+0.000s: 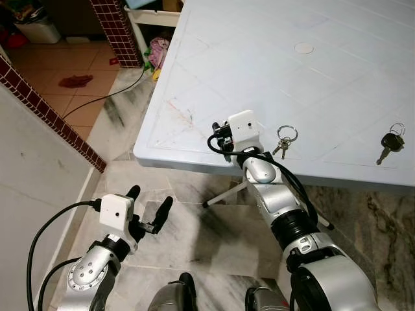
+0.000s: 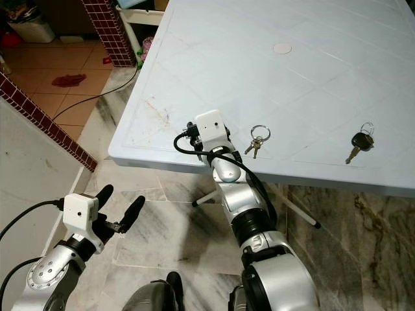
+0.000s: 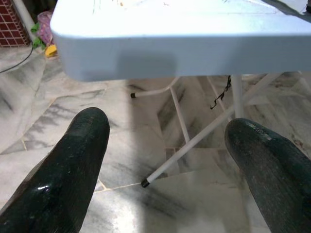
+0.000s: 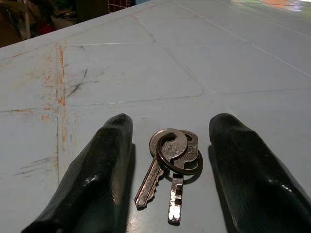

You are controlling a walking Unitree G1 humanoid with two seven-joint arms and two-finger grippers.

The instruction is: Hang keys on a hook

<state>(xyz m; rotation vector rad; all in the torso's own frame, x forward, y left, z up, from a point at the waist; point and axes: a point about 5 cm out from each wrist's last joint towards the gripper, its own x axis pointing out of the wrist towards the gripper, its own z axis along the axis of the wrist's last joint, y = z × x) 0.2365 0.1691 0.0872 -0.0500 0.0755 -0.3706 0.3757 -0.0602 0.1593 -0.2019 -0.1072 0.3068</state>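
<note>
On the pale blue table (image 1: 272, 71), near its front edge, we see a small bunch of keys (image 1: 284, 144) on a ring, lying flat. Our right arm reaches over that edge, and its white wrist camera box (image 1: 244, 127) sits just beside the keys, on the side nearer the table's corner. Further along the same edge from the keys lies a second key with a black head (image 1: 391, 143), well apart from the first bunch. A round pale cap (image 1: 303, 48) sits deeper on the table. Off the table's corner, the left gripper (image 1: 150, 208) hangs over the marble floor (image 1: 214, 246), fingers spread with nothing between them. Beyond the table's left edge stand a red-brick pillar (image 1: 117, 29) and a black cable (image 1: 104, 97) trailing across the floor.

In the right eye view, the same layout appears: keys by the edge, black-headed key further along.

In the left wrist view, the table's underside edge (image 3: 184, 48) runs above white folding legs (image 3: 194, 141), seen between the two parted black fingers (image 3: 63, 179).

In the right wrist view, the right gripper (image 4: 167, 150) rests on the table with its fingers apart, one on each side of the keys, which lie between them ungrasped. Rusty scratches (image 4: 60, 73) mark the table just beyond.
</note>
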